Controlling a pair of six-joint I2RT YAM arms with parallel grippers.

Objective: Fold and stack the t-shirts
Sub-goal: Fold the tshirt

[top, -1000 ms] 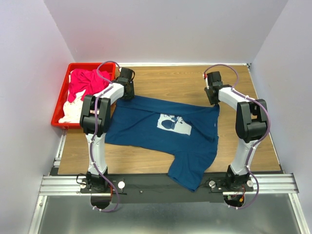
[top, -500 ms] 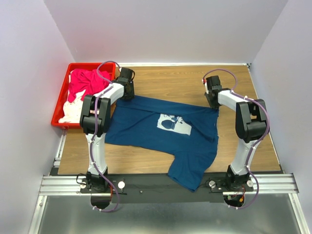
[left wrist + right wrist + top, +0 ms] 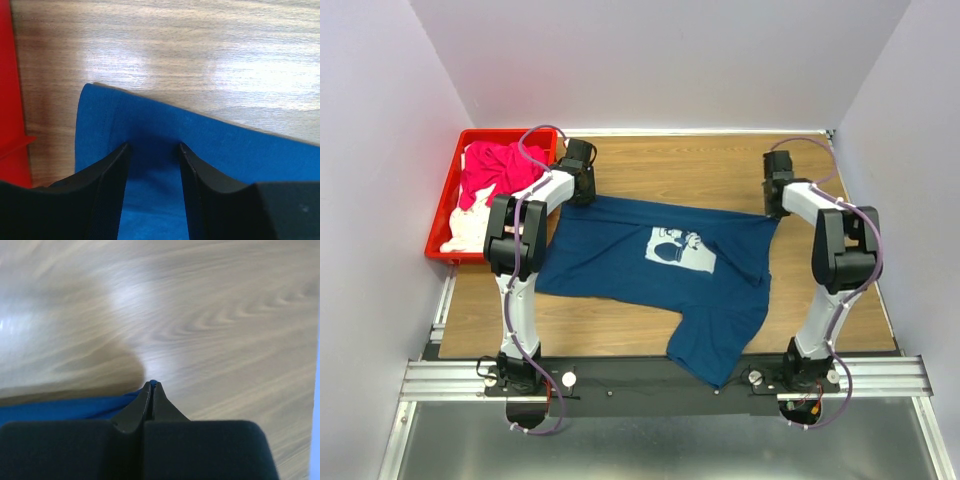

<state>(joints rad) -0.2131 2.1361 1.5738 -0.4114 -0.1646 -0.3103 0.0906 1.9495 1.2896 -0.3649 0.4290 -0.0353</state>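
Flattening step, I reckon: dark navy blue cloth t-shirt (image 3: 660, 270) lies spread mid wooden table (image 3: 700, 165). My right gripper (image 3: 151, 385) is pinched tight on its far-right corner. Left gripper (image 3: 152, 147) has jaws apart, straddling the far-left edge. Next: open right, release the corner w/o bunching.

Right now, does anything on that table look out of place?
The navy t-shirt lies askew, one end drooping over the table's near edge. A pink shirt and a white shirt sit crumpled in the red crate.

Wooden table (image 3: 700, 170) with navy t-shirt (image 3: 620, 265) spread flat, pink shirt (image 3: 490, 170) heaped in red crate (image 3: 450, 180)
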